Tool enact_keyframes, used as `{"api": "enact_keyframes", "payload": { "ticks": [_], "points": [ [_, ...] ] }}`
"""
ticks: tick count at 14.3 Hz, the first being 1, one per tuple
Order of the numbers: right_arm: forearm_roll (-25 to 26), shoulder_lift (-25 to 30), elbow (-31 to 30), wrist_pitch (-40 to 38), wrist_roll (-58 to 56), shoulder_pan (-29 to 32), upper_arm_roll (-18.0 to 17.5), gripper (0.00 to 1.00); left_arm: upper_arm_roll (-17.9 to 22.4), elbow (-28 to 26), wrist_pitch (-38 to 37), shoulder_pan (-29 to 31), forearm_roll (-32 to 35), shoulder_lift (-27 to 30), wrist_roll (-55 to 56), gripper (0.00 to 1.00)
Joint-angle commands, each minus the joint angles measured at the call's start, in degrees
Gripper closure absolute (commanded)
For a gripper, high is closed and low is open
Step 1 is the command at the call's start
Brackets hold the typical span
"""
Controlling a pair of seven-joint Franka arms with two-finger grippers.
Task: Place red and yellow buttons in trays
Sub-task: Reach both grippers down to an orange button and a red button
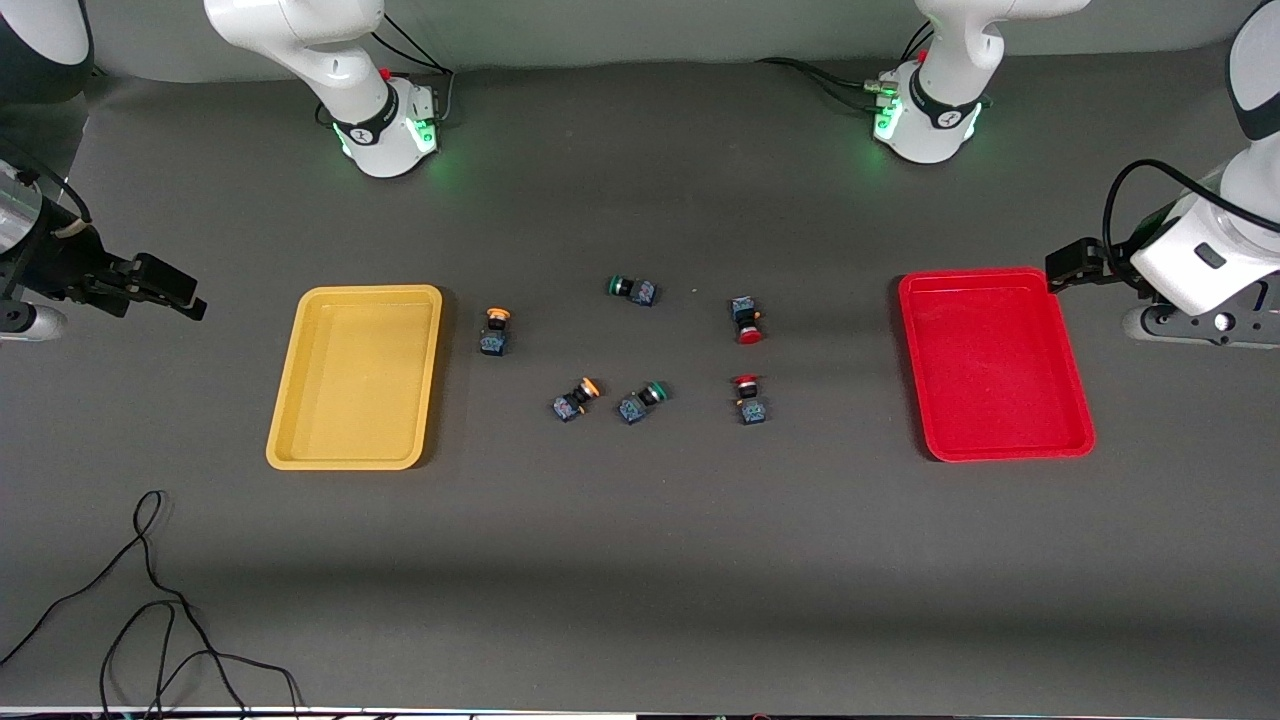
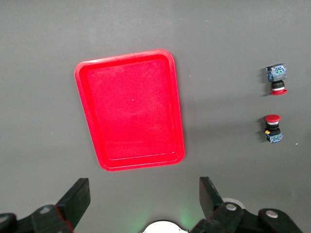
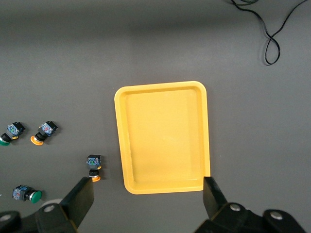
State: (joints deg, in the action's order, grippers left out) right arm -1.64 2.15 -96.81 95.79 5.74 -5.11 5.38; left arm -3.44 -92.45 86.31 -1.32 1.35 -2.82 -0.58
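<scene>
- We are seeing all four task buttons lying on the dark table [image 1: 640, 560], between the yellow tray [image 1: 290, 440] and the red tray [image 1: 1075, 420]; both trays are holding nothing.
- Taking the yellow tray as our landmark: one yellow-capped button [image 1: 495, 331] is sitting just beside the tray's long rim, cap pointing toward the robot bases.
- The second yellow-capped button [image 1: 575, 398] is lying tilted, farther from the yellow tray toward the left arm's end and nearer to the front camera than the first.
- The two red-capped buttons are lying much farther from the yellow tray, closer to the red tray: one red button [image 1: 746, 320] with its cap toward the front camera, the other red button [image 1: 750, 397] nearer the camera, its cap toward the bases, so the two caps are facing each other, apart.
- Two green-capped buttons are lying in the same cluster: one green button [image 1: 632, 289] closest to the bases, the other green button [image 1: 642, 401] just beside the tilted yellow one.
- The right gripper [image 1: 160, 285] is hanging over bare table, past the yellow tray toward the right arm's end, fingers spread wide and gripping nothing.
- The left gripper [image 1: 1070, 265] is hovering near the red tray, fingers likewise spread apart and holding nothing.
- A black cable [image 1: 150, 600] is trailing on the table, nearer the front camera than the yellow tray.
</scene>
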Motion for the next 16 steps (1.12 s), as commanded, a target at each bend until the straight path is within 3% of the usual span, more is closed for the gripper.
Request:
{"api": "enact_keyframes", "payload": {
  "ticks": [1,9,13,16],
  "points": [
    [0.58,-0.56,1.27,-0.61,-0.39,-0.34,0.07,0.0,0.18,-0.71,0.44,-0.43,0.15,1.33,-0.3,0.0],
    [0.32,-1.62,0.48,-1.39,-1.35,-0.6,-0.02,0.0,0.18,-1.5,0.7,-0.35,0.06,1.5,-0.3,0.0],
    [0.14,-4.68,-0.13,-1.4,2.15,-7.97,-0.02,0.0,-1.22,-11.93,7.36,-1.74,-3.1,6.94,4.42,0.0],
    [0.14,-8.2,-2.14,-0.61,10.15,-13.51,0.07,0.0,-4.55,-14.51,11.59,-9.19,-3.02,6.43,18.61,0.0]
  ]
}}
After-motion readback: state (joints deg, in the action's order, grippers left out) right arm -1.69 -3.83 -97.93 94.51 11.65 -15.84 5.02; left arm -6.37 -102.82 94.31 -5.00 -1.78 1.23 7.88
